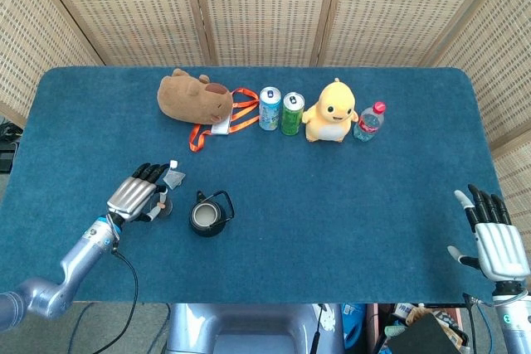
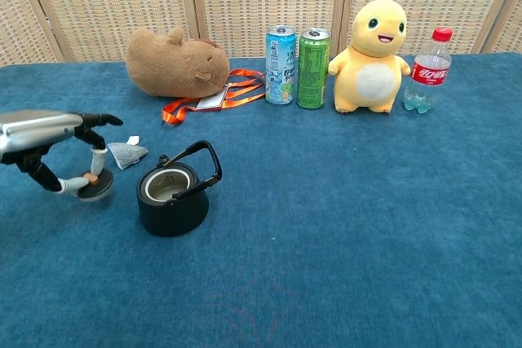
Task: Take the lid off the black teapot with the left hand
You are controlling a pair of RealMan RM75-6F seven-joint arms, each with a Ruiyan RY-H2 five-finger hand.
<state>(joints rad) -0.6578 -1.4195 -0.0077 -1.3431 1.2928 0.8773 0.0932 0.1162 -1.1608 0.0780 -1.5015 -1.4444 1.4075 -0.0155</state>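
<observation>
The black teapot (image 1: 208, 214) (image 2: 171, 200) stands uncovered on the blue table, its handle up and its pale inner rim showing. My left hand (image 1: 137, 196) (image 2: 45, 136) is to the left of it and pinches the black lid (image 2: 94, 188) (image 1: 161, 207) by its knob, low over the cloth. My right hand (image 1: 495, 238) hovers at the table's front right corner, fingers spread, holding nothing; the chest view does not show it.
A small grey tea bag (image 2: 126, 153) lies just behind the lid. Along the back stand a brown plush capybara (image 1: 195, 97) with an orange strap, a blue can (image 1: 270, 108), a green can (image 1: 292, 113), a yellow duck toy (image 1: 331, 113) and a small bottle (image 1: 368, 121).
</observation>
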